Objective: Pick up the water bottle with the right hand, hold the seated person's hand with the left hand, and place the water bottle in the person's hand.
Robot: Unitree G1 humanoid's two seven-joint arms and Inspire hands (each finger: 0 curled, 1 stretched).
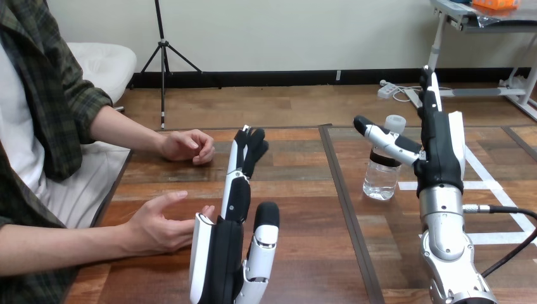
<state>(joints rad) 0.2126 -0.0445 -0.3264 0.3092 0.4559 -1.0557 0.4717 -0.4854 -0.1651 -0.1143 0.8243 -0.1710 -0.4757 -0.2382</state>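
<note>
Both hands show straight, empty fingers: right hand (437, 152) beside the standing water bottle (382, 180), left hand (221, 253) beside the person's nearer hand (158, 225). No step appears done.

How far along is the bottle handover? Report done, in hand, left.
Done: nothing yet. In hand: the right hand stands open beside the water bottle, thumb across its neck; the bottle stands on the table. The left hand is open beside the person's nearer hand, fingers not curled round it. Left: grasp the bottle, hold that hand, place the bottle in it.
</note>
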